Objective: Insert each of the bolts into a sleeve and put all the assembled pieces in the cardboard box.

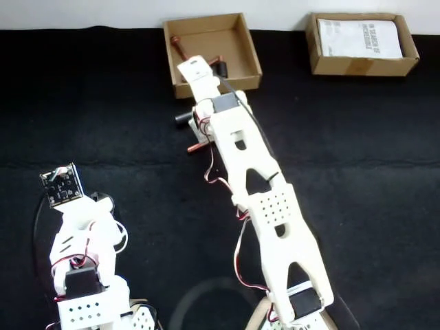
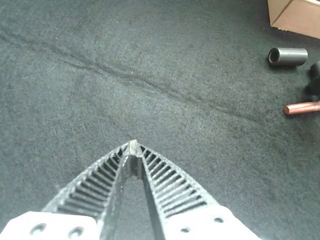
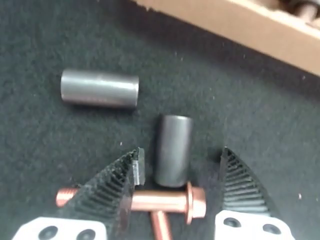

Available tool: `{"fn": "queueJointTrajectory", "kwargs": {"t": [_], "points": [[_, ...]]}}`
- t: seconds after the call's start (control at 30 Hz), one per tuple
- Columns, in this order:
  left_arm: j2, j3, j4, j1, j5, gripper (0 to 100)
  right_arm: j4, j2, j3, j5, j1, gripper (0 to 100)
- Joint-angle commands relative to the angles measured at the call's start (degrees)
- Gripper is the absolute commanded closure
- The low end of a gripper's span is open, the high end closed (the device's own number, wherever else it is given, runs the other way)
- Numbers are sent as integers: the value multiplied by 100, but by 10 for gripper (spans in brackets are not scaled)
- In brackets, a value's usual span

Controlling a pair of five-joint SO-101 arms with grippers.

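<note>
The task is judged to be partly done. In the cardboard box [image 1: 206,34] a dark-and-copper piece [image 1: 218,67] and a copper part [image 1: 177,45] are seen; they are taken for assembled pieces, though this cannot be confirmed. On the black mat [image 1: 357,172], just beside the box wall, two sleeves lie unfilled. One sleeve [image 3: 100,89] is on its side, and the second sleeve [image 3: 172,150] is framed by the right gripper [image 3: 181,151], whose jaws are spread and pinch nothing. A bolt [image 3: 165,202] lies across that sleeve's near end, with a second bolt [image 3: 160,229] just beside it. The left gripper [image 2: 134,146] is held over bare mat, well apart from the parts, with its jaws pressed together. At least two insertions and two placements are judged to be left
</note>
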Motion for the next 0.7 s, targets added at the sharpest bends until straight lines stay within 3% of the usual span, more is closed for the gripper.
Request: {"fn": "queueJointTrajectory", "kwargs": {"t": [0.0,0.13,0.27,0.43,0.67], "points": [[-66,92,26,-48,9,990,-312,-40,-233,299,57,775],[-66,92,26,-57,9,990,-347,48,-242,352,57,800],[-66,92,26,-57,9,990,-365,66,-277,316,57,998],[-66,92,26,-57,9,990,-303,-4,-321,316,57,990],[-57,92,9,-57,9,990,664,-620,-1490,308,13,991]]}}
